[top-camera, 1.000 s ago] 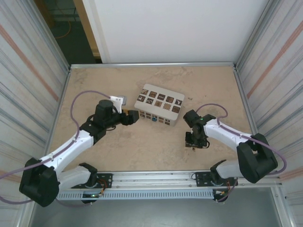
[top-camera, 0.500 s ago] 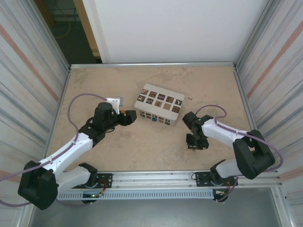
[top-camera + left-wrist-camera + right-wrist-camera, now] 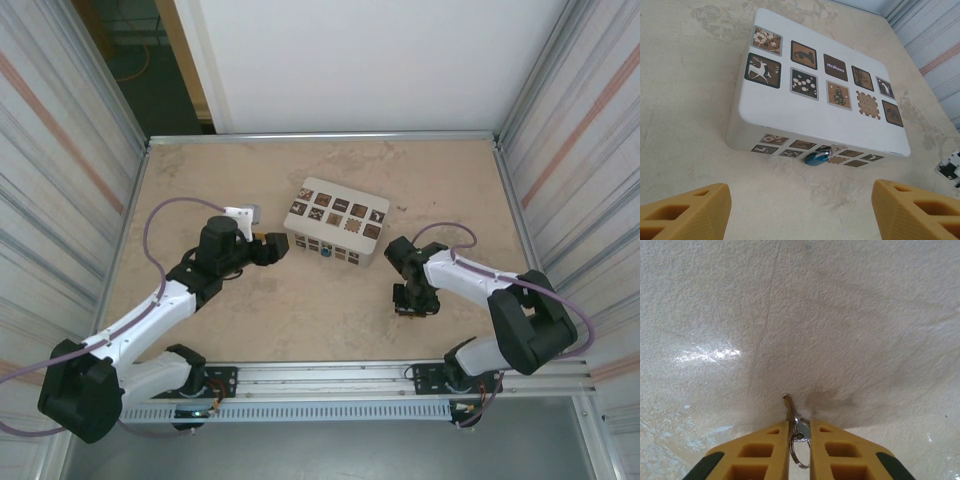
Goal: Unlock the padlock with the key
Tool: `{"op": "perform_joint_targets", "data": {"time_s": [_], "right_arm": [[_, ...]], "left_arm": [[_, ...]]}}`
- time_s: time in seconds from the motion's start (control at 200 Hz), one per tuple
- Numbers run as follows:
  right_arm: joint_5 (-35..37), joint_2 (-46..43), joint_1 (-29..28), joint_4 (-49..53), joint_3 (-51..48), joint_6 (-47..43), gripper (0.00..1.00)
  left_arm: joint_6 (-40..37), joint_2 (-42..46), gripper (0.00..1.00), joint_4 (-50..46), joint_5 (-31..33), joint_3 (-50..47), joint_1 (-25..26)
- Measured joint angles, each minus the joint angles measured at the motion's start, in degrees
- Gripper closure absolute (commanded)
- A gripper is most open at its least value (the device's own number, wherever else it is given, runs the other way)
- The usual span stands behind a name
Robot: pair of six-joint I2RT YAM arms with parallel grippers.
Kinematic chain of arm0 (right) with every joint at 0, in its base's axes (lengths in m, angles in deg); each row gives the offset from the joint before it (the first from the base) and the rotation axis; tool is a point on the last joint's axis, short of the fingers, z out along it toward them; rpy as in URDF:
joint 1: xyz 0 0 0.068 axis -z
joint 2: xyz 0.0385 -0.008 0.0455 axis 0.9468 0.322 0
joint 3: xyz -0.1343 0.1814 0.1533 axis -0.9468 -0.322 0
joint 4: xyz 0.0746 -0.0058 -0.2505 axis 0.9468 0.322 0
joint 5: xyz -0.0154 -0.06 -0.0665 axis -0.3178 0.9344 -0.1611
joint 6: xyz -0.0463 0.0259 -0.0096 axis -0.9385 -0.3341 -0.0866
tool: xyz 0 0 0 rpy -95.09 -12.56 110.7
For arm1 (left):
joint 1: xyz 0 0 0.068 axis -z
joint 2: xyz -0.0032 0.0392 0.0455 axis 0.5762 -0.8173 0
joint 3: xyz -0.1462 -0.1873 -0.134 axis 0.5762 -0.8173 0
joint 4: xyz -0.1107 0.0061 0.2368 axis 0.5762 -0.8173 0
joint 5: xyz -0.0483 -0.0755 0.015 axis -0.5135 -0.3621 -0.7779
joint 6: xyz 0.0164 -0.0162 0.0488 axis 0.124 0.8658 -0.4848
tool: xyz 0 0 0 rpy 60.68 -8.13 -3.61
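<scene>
The tiny blue padlock (image 3: 816, 158) with its silvery shackle hangs on the front wall of the white tiled box (image 3: 815, 100), resting on the table; from above the padlock (image 3: 326, 252) is a blue speck. My left gripper (image 3: 802, 210) is open, its yellow fingers wide apart, a short way in front of the padlock and empty; in the top view the left gripper (image 3: 283, 246) sits just left of the box (image 3: 337, 220). My right gripper (image 3: 800, 422) is closing on the key (image 3: 789, 410), whose blade points at the table. The right gripper (image 3: 408, 308) hangs right of the box.
A small ring (image 3: 799, 452) hangs from the key between the right fingers. Metal walls (image 3: 70, 200) close in both sides of the beige table (image 3: 300, 310). The rail with the arm bases (image 3: 320, 385) runs along the near edge.
The right gripper has barely moved. The left arm has settled a little; its gripper stays by the box.
</scene>
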Motion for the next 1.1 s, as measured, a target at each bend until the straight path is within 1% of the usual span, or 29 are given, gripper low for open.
{"op": "perform_joint_targets", "data": {"time_s": [0.195, 0.426, 0.656, 0.887, 0.942, 1.097], "right_arm": [[-0.4, 0.3, 0.0, 0.3, 0.4, -0.1, 1.00], [-0.7, -0.7, 0.0, -0.6, 0.3, -0.2, 1.00], [-2.5, -7.6, 0.0, -4.4, 0.3, -0.7, 1.00], [-6.4, -13.0, 0.0, -9.9, 1.4, -2.1, 1.00], [-7.3, -13.9, -0.1, -11.3, 2.3, -2.4, 1.00], [-9.0, -15.1, -0.8, -15.1, 5.7, -3.5, 1.00]], "left_arm": [[0.0, -0.1, 0.25, 0.0, 0.0, 0.2, 0.0], [0.0, 0.0, 0.25, 0.0, 0.0, 0.5, 0.0], [2.3, 2.4, 0.25, -0.3, 0.0, 0.6, 0.0], [10.8, 4.9, 0.24, -1.9, -0.3, 1.2, 0.0], [13.8, 5.0, 0.22, -2.1, -0.7, 1.2, 0.0], [24.3, 4.9, 0.22, -1.9, -2.8, 1.2, 0.0]]}}
